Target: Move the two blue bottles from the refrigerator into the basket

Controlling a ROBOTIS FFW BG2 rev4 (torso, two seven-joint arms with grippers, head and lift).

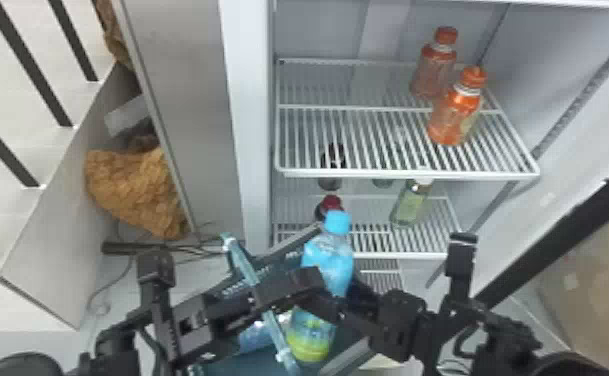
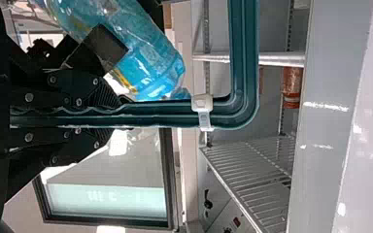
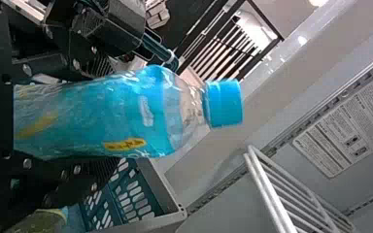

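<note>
My left gripper [image 1: 273,294] is on the teal basket handle [image 1: 244,260]; in the left wrist view the left gripper [image 2: 108,115] is shut on the handle [image 2: 165,114], beside a white tie. My right gripper [image 1: 329,300] holds a blue-capped blue bottle [image 1: 329,260] upright over the basket. In the right wrist view the right gripper [image 3: 102,117] is around the bottle's body [image 3: 141,116], cap free. The basket [image 3: 165,216] stands under it, partly hidden by both arms. Another bottle [image 3: 41,221] is low beside the basket's grid, and bluish clear plastic [image 1: 257,334] lies within.
Two orange bottles [image 1: 455,112] stand on the upper wire shelf [image 1: 338,172] of the refrigerator. A green bottle [image 1: 410,204] and dark, red-capped bottles [image 1: 332,202] are lower down. The refrigerator's side wall [image 1: 248,125] rises at left, beside a brown bundle [image 1: 138,192].
</note>
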